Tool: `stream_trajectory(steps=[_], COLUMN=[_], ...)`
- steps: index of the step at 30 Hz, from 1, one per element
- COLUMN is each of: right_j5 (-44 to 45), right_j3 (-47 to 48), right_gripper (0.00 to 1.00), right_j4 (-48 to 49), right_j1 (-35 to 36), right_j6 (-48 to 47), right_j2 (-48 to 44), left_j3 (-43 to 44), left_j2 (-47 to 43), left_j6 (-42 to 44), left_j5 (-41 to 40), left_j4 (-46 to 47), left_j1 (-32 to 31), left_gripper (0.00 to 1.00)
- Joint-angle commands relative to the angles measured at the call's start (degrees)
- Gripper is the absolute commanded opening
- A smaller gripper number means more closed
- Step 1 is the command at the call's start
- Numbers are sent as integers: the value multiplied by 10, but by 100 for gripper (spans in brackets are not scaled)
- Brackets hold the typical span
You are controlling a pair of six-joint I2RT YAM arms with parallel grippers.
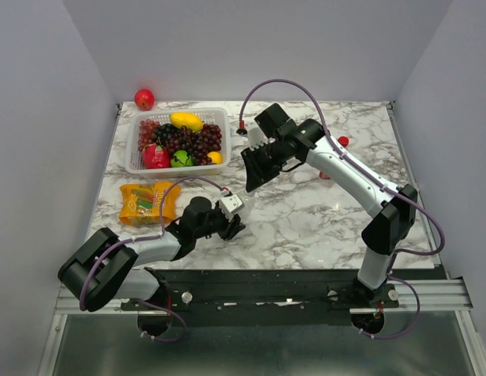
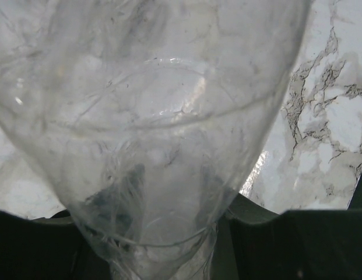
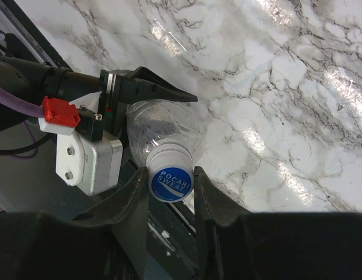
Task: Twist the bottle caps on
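My left pincer (image 1: pixel 231 224) clamps the plain clear bottle (image 3: pixel 163 131) by its body, above the marble worktop (image 3: pixel 274 87). My right pincer (image 3: pixel 171 175) pinches the blue cap (image 3: pixel 171 184) (printed Pocari Sweat), which sits on the bottle's neck.

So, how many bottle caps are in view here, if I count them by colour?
blue cap: 1, sitting on the mouth of the clear bottle
red cap: 1
Total: 2
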Motion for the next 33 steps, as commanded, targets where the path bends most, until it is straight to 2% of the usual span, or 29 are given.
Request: stream_trajectory(steps=[1, 3, 4, 6, 7, 8, 10, 14, 17, 18, 25, 28, 33], right_j5=[11, 12, 0, -16, -18, -27, -36, -59, -84, -91, -176, -200, -270], right_j3=[4, 12, 17, 40, 47, 54, 62, 45, 23, 13, -84, -90, -36], right_gripper=[37, 48, 63, 73, 82, 85, 99, 100, 100, 100, 100, 100, 100], right_j4=[-37, -29, -27, -24, -22, -24, -29, -50, -64, -52, 49, 87, 46], right_j1=[9, 9, 8, 8, 7, 7, 8, 6, -3, -9, -45, -45, -39], right_j6=[10, -6, -17, -39, -46, -54, -84, -144, -239, -284, -431, -450, -513], right_j2=[25, 19, 14, 10, 7, 2, -5, -35, -76, -104, -178, -177, -126], left_j3=[38, 32, 28, 23, 21, 21, 18, 19, 21, 21, 24, 33, 43], left_j2=[-28, -28, -28, -28, -28, -29, -30, -24, -23, -23, -18, -15, -7], left_j6=[-10, -38, -42, -48, -50, -52, -59, -73, -69, -66, -25, -15, 4], left_j5=[-4, 4, 10, 22, 24, 24, 25, 30, 47, 54, 117, 136, 150], left_j4=[145, 145, 145, 143, 135, 131, 128, 133, 132, 131, 110, 93, 79], left_j1=[-8, -8, -8, -8, -8, -8, -8, -7, -7, -6, -2, -2, -2], left_gripper=[0, 0, 0, 0, 0, 0, 0, 0, 0, 0, 0, 0, 0])
